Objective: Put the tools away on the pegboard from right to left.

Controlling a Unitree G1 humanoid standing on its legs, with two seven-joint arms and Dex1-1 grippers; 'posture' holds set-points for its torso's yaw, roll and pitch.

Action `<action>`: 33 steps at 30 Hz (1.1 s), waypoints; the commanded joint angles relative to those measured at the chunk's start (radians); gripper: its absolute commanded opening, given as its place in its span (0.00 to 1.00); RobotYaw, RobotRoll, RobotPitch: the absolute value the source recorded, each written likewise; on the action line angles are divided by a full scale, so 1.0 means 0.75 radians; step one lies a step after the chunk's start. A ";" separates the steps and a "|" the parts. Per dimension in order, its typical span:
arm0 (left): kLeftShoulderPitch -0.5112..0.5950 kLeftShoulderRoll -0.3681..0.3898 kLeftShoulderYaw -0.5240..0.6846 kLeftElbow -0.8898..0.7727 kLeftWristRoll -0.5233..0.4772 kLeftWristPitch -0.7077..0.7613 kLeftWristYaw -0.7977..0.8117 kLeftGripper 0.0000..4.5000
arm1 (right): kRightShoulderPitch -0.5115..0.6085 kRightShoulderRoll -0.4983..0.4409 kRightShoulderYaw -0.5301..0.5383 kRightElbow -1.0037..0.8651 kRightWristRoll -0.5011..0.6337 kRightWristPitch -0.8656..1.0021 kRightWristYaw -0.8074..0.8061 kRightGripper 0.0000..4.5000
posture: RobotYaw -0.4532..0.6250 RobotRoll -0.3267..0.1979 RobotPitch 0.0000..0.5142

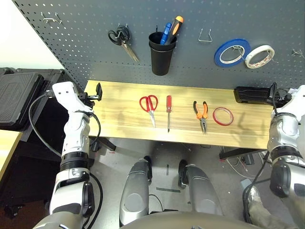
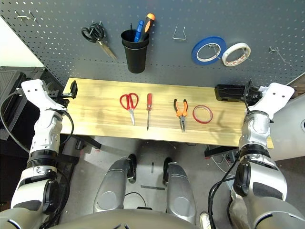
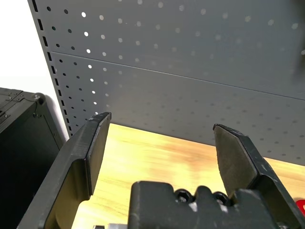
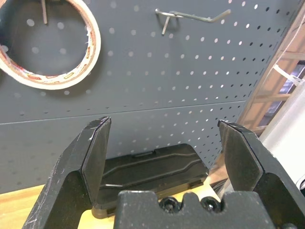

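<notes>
Four tools lie in a row on the wooden table [image 1: 119, 119]: red-handled scissors [image 1: 149, 106], a slim red-handled screwdriver [image 1: 168, 110], orange-and-black pliers [image 1: 201, 113] and a thin red tape ring [image 1: 223, 116] furthest right. The dark grey pegboard [image 1: 71, 43] rises behind the table. My left gripper [image 1: 95, 92] hovers open over the table's far left corner, its jaws empty in the left wrist view [image 3: 159, 125]. Open and empty too, my right gripper [image 2: 248, 89] sits at the table's right end and faces the pegboard [image 4: 164, 124].
On the pegboard hang black-handled scissors [image 1: 121, 38], a black cup [image 1: 161, 55] holding blue and orange handles, a bare metal hook [image 1: 205, 36], a blue tape roll [image 1: 232, 51] and a white tape roll [image 1: 259, 56]. A black case [image 1: 252, 94] lies by my right gripper.
</notes>
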 commanded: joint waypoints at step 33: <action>0.329 0.127 -0.368 -0.642 -0.019 0.354 -0.577 0.99 | -0.128 -0.239 0.495 -0.010 -0.315 0.783 0.764 1.00 | 0.66 0.62 0.53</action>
